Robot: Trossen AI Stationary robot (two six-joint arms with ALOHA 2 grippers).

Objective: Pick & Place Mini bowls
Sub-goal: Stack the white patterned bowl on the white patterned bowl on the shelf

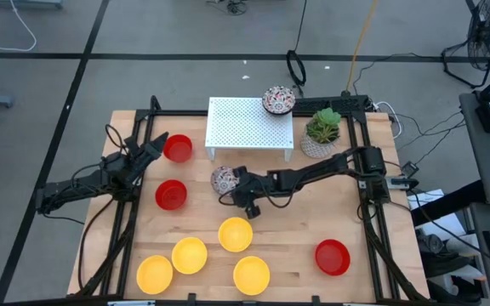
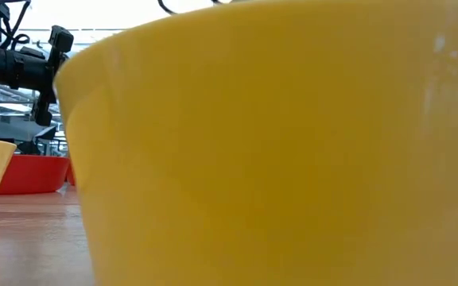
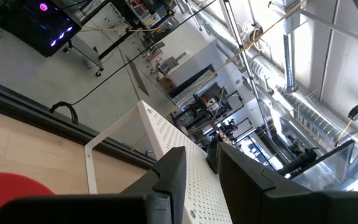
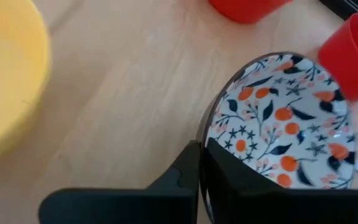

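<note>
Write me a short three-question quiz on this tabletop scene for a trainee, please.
1. True or false: the right tool is shut on the rim of a floral bowl.
2. How many yellow bowls lie on the table in the high view? A) two B) four C) six
3. What stands on the white perforated stand's far right corner?

Key:
1. True.
2. B: one, one, one, one.
3. A second floral bowl.

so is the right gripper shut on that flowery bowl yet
Yes, shut. In the right wrist view the right gripper pinches the rim of the flowery bowl, one finger inside, one outside.
</note>
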